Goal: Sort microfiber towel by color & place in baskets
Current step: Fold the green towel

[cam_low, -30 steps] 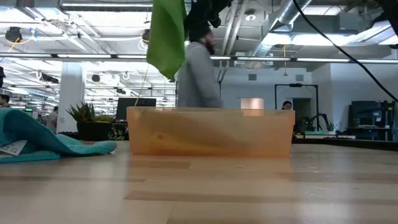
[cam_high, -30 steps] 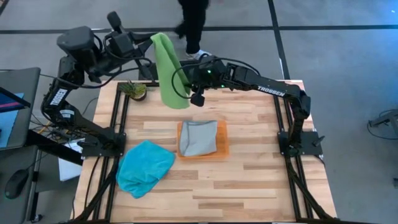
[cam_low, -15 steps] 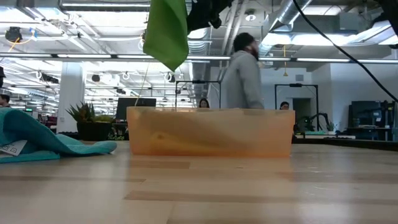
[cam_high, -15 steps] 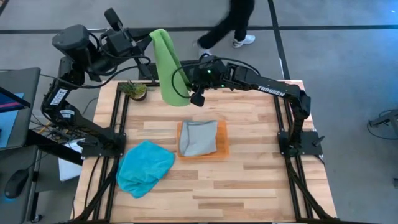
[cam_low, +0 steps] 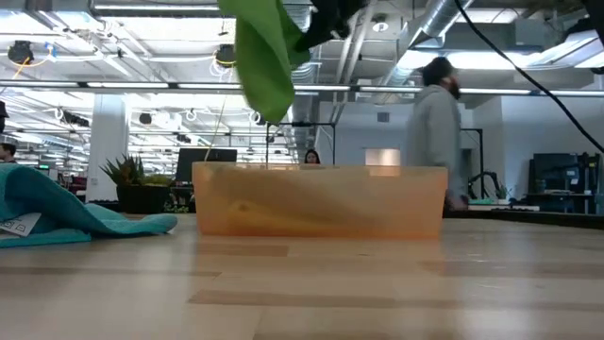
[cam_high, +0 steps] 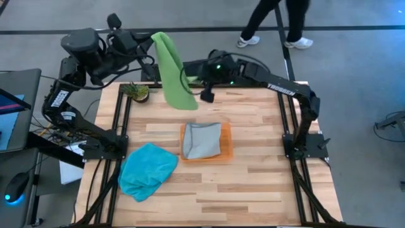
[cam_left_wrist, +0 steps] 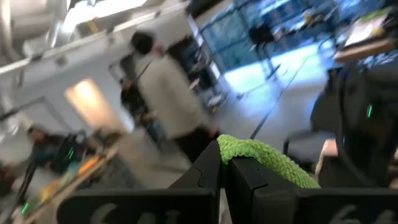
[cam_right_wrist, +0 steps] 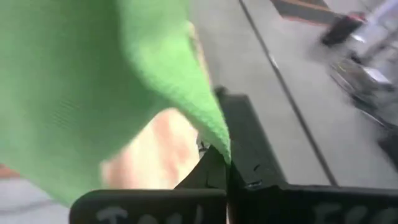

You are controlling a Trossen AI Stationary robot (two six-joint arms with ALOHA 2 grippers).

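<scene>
1. High view, nearest you: note the teal towel [cam_high: 147, 171] lying crumpled on the table [cam_high: 253, 183] at the front left, untouched.
2. Locate the orange tray [cam_high: 226, 151] at mid-table. A grey towel [cam_high: 202, 140] already lies in it.
3. Farther back, observe the green towel [cam_high: 172, 71] hanging clear of the table, between both arms, above the rear edge.
4. Check the left gripper [cam_left_wrist: 224, 177]: its fingers are clamped on one corner of the green towel.
5. Check the right gripper [cam_right_wrist: 225, 171]: its fingers are likewise pinched on another corner.
6. Judge the step in hand as taking a second corner of the green towel. Only one tray shows, so you cannot tell where green belongs.
7. For the next move, both arms must draw apart to stretch the green towel out between them.
8. Disregard the potted plant [cam_high: 137, 92] and the person [cam_low: 436, 127] walking behind.
</scene>
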